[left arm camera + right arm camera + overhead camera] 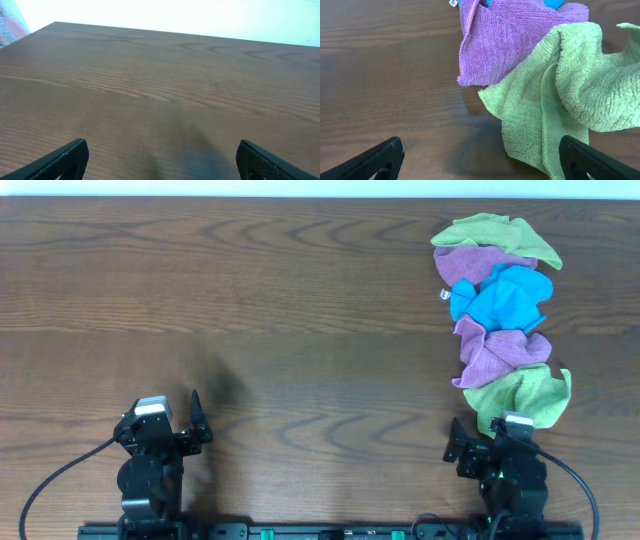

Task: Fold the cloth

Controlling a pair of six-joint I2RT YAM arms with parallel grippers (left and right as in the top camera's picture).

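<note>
A crumpled lime-green cloth [522, 394] lies at the near end of a line of cloths on the right of the table. In the right wrist view this cloth [560, 100] fills the right half, and its lower edge reaches down beside the right finger. My right gripper [497, 442] [480, 157] stands open just in front of the cloth, with nothing between its fingers. On the near left, far from any cloth, my left gripper [160, 425] [162, 160] is open over bare wood.
Behind the near green cloth lie a purple cloth [500, 348] [505, 45], a bright blue cloth [508, 300], another purple cloth [472, 266] and a second green cloth [495, 232] at the far edge. The wooden table [280, 310] spreads left of them.
</note>
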